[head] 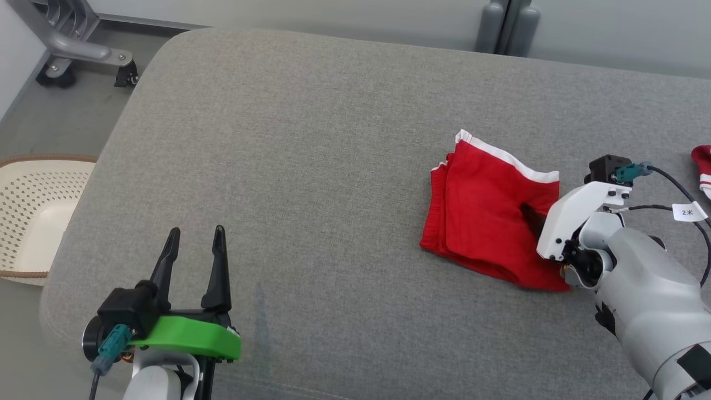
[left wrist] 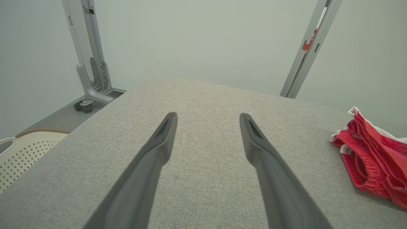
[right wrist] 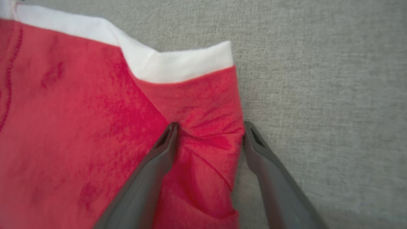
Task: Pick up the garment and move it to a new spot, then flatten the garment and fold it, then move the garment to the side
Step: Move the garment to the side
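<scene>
A folded red garment with white trim lies on the right half of the grey cushion. My right gripper points down onto its right edge. In the right wrist view that gripper is open: one finger rests on the red garment, the other stands at the cloth's edge on the cushion, and a bunched strip of fabric lies between them. My left gripper is open and holds nothing, low over the cushion's near left part. The left wrist view has this gripper far left of the garment.
A cream perforated basket sits on the floor left of the cushion. Another red and white piece of cloth lies at the right edge. A wheeled metal frame stands at the back left. A labelled cable trails from my right wrist.
</scene>
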You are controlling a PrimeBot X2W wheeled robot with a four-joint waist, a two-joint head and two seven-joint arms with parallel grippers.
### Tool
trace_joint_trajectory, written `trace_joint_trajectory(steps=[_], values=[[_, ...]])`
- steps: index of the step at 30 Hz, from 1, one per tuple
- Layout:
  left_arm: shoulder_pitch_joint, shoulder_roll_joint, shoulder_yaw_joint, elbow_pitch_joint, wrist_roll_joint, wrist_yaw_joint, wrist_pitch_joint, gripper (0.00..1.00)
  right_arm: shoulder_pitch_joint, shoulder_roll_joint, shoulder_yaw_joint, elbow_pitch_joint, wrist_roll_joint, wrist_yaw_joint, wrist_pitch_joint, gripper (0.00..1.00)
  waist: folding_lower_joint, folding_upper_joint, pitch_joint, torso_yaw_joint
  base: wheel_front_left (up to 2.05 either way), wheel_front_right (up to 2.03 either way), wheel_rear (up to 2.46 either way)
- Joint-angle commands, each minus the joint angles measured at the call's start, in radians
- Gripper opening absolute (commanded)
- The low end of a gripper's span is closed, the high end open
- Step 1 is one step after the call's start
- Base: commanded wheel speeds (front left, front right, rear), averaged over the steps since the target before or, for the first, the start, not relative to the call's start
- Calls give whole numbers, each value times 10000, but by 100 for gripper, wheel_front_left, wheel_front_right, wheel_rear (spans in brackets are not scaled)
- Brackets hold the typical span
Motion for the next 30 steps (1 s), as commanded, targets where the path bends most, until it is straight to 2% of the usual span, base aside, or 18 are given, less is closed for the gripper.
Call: trace_joint_trajectory(steps=[1,2,3,4,11,17,30], values=[[-183,-14,1,37,86,-21,-24,100,403,211,189,142,117,-2,294,87,0,0,-34,-25,0,0,0],[-187,-14,5,65,86,-24,-24,100,437,186,237,62,191,0,217,42,0,0,-65,-52,0,0,0],[-192,-15,10,86,88,-28,-24,100,454,170,274,-10,221,0,69,27,0,0,-108,-84,0,0,0],[-189,-17,20,89,94,-33,-24,100,447,164,323,-105,282,0,-80,0,0,0,-155,-126,0,0,0],[35,4,215,5,107,-47,-24,100,81,79,731,-698,395,-2,-1289,0,0,0,-620,-808,0,0,0],[215,75,-3,-40,219,-74,-24,100,-38,117,1323,-1083,554,-3,-1657,0,0,0,-1096,-2043,0,0,0],[-224,-11,-959,148,-65,-87,-24,100,98,-203,2142,-1660,1053,-2,-2012,0,0,0,-1185,-4648,0,0,0]])
